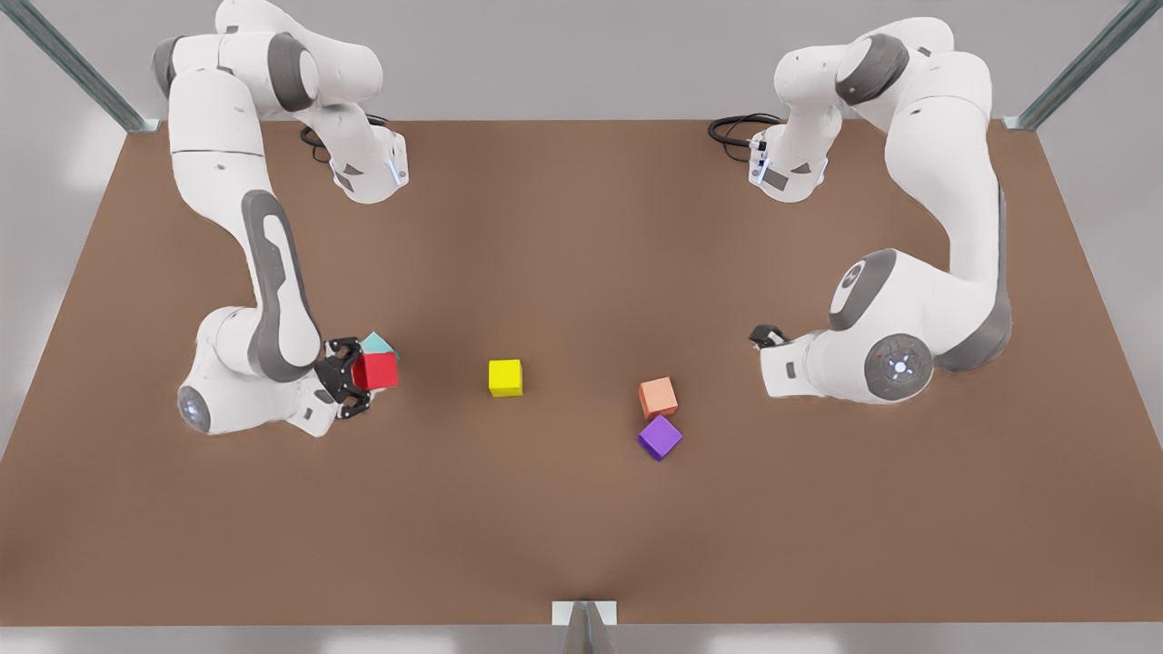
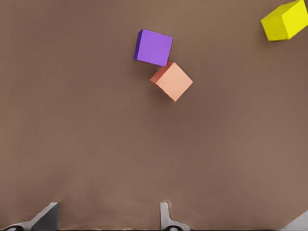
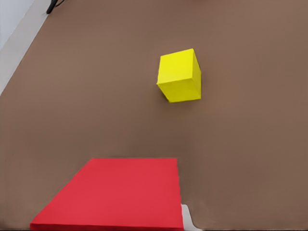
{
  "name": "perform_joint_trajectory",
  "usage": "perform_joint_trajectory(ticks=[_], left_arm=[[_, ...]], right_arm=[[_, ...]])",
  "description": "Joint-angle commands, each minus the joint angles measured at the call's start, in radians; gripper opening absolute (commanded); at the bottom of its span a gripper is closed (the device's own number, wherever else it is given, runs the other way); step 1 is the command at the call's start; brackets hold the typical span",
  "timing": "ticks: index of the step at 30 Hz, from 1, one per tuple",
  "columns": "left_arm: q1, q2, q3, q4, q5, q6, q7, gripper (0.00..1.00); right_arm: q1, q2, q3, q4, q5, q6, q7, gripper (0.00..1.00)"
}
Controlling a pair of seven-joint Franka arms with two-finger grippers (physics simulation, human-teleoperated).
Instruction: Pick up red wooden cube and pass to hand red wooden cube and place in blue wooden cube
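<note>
Red wooden cube (image 1: 376,371) — smooth, matte — pinched in right pincer (image 1: 356,389) over blue wooden cube (image 1: 377,343); left pincer's (image 1: 769,335) state unclear.

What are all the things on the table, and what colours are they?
red cube: 1, bright red, held in the right gripper at the front view's left
teal cube: 1, blue-green, just behind the red cube, mostly hidden by it
yellow cube: 1, yellow, mid-table
orange cube: 1, pale orange, right of centre in the front view
purple cube: 1, purple, just in front of the orange cube, corners close
table: 1, brown
cables: 2 black loops, at the far edge by the arm bases
right gripper: 1, black fingers, shut on the red cube
left gripper: 1, at the front view's right, waiting
</note>
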Motion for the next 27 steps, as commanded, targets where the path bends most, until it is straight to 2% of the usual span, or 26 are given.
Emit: perform_joint_trajectory(ticks=[1, 2, 3, 5, 8, 18, 27], left_arm=[[-0.124, -0.349, 0.305, -0.442, -0.068, 0.290, -0.189, 1.00], [-0.118, -0.331, 0.311, -0.358, -0.070, 0.152, -0.001, 1.00], [-0.099, -0.308, 0.311, -0.303, -0.070, 0.086, 0.000, 1.00], [-0.092, -0.270, 0.311, -0.297, -0.071, 0.095, -0.006, 1.00], [-0.035, -0.271, 0.308, -0.269, -0.097, 0.095, -0.004, 1.00], [-0.029, -0.270, 0.307, -0.265, -0.097, 0.066, -0.003, 1.00], [-0.029, -0.270, 0.307, -0.265, -0.099, 0.052, 0.002, 1.00]], right_arm=[[0.031, -0.062, -0.001, -0.079, -0.263, 0.158, 0.472, 0.42], [0.034, -0.110, 0.001, -0.137, -0.329, 0.215, 0.528, 0.42], [0.046, -0.128, 0.001, -0.175, -0.352, 0.271, 0.555, 0.42], [0.046, -0.166, 0.001, -0.267, -0.413, 0.426, 0.594, 0.42], [0.046, -0.188, 0.001, -0.335, -0.430, 0.503, 0.656, 0.42], [0.062, -0.225, 0.011, -0.461, -0.419, 0.515, 0.726, 0.43], [0.108, -0.215, 0.013, -0.488, -0.418, 0.543, 0.751, 0.43]])
